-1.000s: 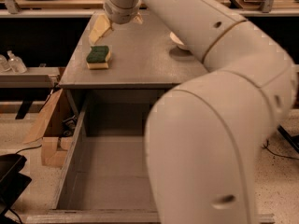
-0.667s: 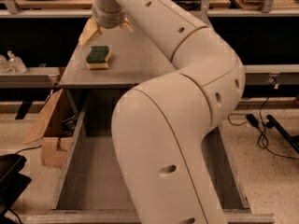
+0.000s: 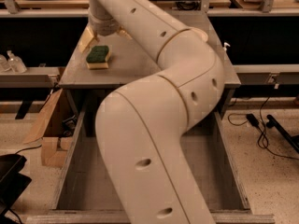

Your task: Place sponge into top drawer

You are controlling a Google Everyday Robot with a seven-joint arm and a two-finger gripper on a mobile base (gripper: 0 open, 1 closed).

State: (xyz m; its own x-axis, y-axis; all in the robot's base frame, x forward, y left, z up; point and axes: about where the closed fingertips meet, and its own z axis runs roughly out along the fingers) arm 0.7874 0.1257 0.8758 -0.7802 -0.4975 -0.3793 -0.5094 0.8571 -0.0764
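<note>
In the camera view the pincer point(image 3: 105, 35) hangs with fingers spread wide just above the sponge point(image 3: 98, 56), which lies flat on the table point(image 3: 140, 66) at 11 o'clock. It should descend straight, so the pads meet the pale yellow foam sides under the dark green top. The top drawer point(image 3: 77, 171) stands open at 6 o'clock.

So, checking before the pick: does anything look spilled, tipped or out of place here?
Nothing stands out. The sponge lies flat, green side up, on the cabinet top, the gripper hovers open over it, and the top drawer is pulled out.
</note>
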